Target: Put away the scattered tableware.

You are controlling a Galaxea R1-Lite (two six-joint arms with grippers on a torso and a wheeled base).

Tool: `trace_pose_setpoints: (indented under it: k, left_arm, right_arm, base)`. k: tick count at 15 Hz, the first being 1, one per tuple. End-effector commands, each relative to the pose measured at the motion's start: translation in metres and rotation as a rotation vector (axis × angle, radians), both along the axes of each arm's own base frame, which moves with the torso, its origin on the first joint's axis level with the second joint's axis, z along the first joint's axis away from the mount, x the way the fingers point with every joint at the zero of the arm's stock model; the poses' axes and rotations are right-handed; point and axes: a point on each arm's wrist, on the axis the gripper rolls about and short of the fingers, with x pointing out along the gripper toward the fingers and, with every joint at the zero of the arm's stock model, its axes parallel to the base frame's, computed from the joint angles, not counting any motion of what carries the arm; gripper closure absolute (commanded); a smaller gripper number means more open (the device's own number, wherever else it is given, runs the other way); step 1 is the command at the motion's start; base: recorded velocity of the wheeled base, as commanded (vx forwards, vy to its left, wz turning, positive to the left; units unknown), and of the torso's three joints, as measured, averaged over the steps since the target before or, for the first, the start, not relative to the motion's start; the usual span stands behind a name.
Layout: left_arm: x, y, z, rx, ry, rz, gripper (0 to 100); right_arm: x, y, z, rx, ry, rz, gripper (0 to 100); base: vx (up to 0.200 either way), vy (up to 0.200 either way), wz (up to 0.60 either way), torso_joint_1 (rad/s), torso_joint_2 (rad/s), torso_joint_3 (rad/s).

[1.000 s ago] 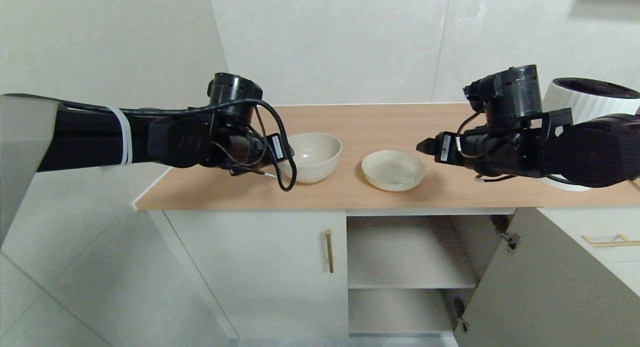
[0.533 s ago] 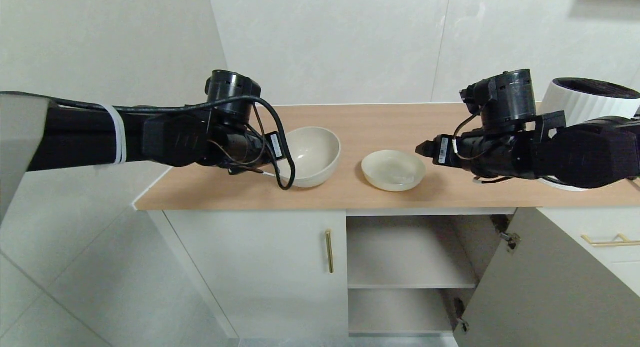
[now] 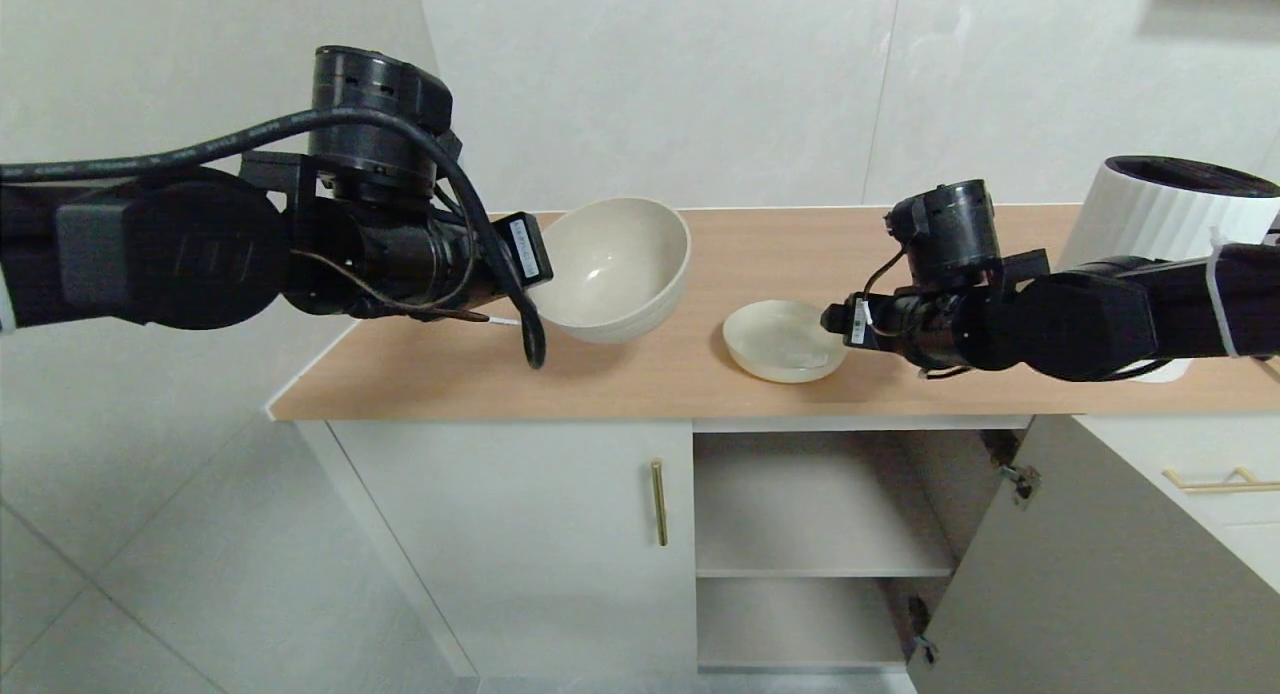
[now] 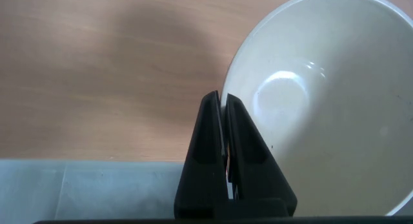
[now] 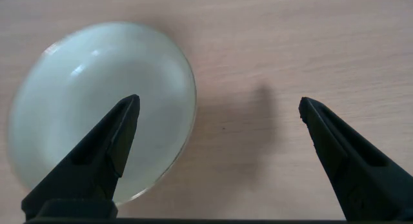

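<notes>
The bowl (image 3: 615, 269) is held tilted above the bench (image 3: 760, 236), its rim clamped by the left gripper (image 4: 224, 108). The right gripper (image 5: 218, 102) is spread apart over the plate (image 3: 785, 341) near the front edge.

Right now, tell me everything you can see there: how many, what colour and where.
bowl: one, cream, held tilted above the counter's left half
dish: one, pale cream, shallow, flat on the counter to the bowl's right
counter: one, light wood, along the wall
ribbed container: one, white with a dark opening, at the counter's right end
cabinet: one, white, under the counter; gold handle on its shut half, right door swung open on a shelf
left gripper: one, black, jaws shut on the bowl's rim
right gripper: one, black, jaws open astride the dish's rim
</notes>
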Motion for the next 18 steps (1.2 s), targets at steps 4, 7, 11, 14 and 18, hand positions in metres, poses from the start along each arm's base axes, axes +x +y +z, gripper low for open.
trace_pose_setpoints:
  k: [4, 7, 11, 14, 18]
  left_arm:
    - [-0.006, 0.001, 0.006, -0.006, -0.015, -0.003, 100]
    - [-0.005, 0.001, 0.004, -0.004, -0.011, -0.003, 100]
    - [-0.006, 0.001, 0.006, -0.005, -0.014, -0.001, 100]
    - [-0.007, 0.001, 0.0, 0.003, 0.003, -0.002, 100]
    - [-0.022, 0.007, 0.0, 0.013, 0.008, 0.025, 100]
  right_arm:
    - [0.012, 0.006, -0.019, -0.016, 0.035, -0.001, 0]
    - [0.012, 0.006, -0.02, -0.012, 0.035, -0.001, 100]
    - [0.012, 0.006, -0.019, -0.004, 0.033, 0.003, 100]
    - [0.006, 0.004, -0.008, 0.022, 0.013, -0.003, 100]
    - [-0.034, -0.006, 0.029, 0.087, 0.032, 0.077, 100]
  base:
    - [0.0, 0.0, 0.0, 0.0, 0.0, 0.0]
    - [0.0, 0.0, 0.0, 0.0, 0.0, 0.0]
    - [0.0, 0.0, 0.0, 0.0, 0.0, 0.0]
    - [0.0, 0.0, 0.0, 0.0, 0.0, 0.0]
    - [0.0, 0.0, 0.0, 0.0, 0.0, 0.0]
